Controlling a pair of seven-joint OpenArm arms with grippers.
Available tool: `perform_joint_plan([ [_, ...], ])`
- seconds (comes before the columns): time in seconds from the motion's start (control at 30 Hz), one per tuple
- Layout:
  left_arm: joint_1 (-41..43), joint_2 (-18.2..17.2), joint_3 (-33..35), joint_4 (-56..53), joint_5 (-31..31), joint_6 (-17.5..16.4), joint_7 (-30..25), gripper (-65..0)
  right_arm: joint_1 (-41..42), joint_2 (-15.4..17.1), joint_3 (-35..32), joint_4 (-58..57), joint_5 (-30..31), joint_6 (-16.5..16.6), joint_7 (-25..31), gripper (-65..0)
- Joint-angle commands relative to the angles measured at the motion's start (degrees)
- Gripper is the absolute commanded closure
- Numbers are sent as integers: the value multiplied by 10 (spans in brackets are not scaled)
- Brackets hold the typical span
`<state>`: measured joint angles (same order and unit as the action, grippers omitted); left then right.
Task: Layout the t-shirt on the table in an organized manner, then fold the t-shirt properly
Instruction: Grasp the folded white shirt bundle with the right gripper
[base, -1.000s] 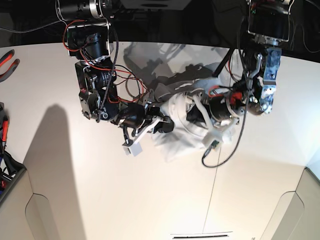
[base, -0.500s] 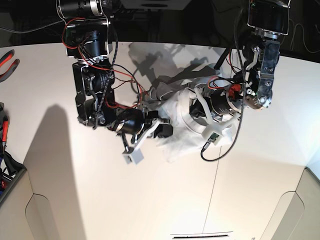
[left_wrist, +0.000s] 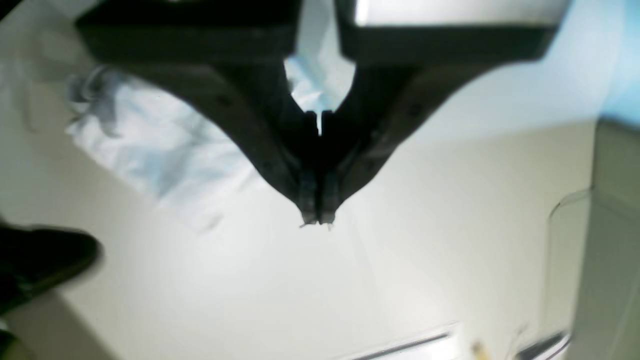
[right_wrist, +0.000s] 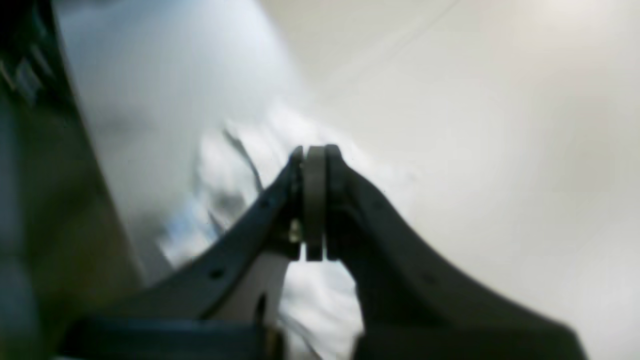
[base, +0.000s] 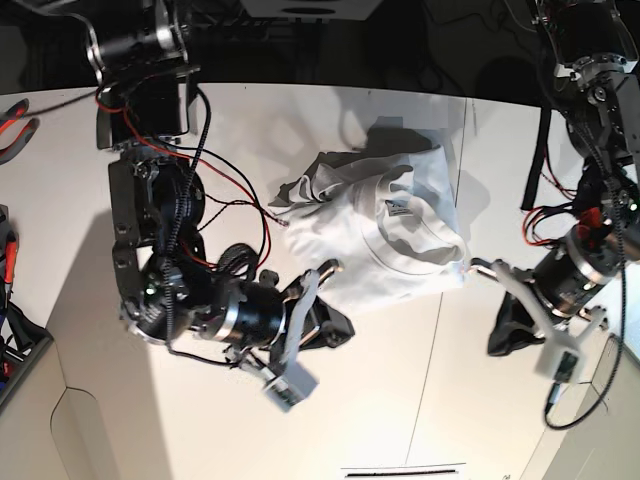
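The white t-shirt (base: 390, 235) lies bunched on the table (base: 350, 410) at mid-back, collar and neck label facing up. My right gripper (base: 328, 268) is shut, its tips at the shirt's near-left edge. In the right wrist view the fingers (right_wrist: 314, 150) press together over blurred white t-shirt fabric (right_wrist: 230, 165). My left gripper (base: 478, 267) is shut at the shirt's near-right corner. Its tips (left_wrist: 316, 220) meet over bare table (left_wrist: 425, 260), with the t-shirt (left_wrist: 150, 150) behind and to the left. Whether either gripper pinches a thin edge of cloth does not show.
Red-handled pliers (base: 15, 125) and other tools (base: 6, 265) sit at the table's left edge. A thin dark seam (base: 430, 370) runs toward the near edge. Grey rounded panels (base: 620, 400) flank the near corners. The other arm's dark body (left_wrist: 40, 260) shows low at the left of the left wrist view.
Both arms have drawn out of the shirt heap toward the near side, the right one straight, the left one to the right. The shirt now shows uncovered and wider.
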<state>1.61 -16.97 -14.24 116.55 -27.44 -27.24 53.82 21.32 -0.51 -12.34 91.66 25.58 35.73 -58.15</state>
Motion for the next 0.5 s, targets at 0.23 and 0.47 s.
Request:
perform_joint_plan([
  [0.23,35,-3,-58,7,-6,0,-13,0,96,73,-250,-84,-9,17,48,0],
  [0.47,46,-3,-60,7,-6,0,-13,0,158,55,-375,-234,-85,24,147,0],
])
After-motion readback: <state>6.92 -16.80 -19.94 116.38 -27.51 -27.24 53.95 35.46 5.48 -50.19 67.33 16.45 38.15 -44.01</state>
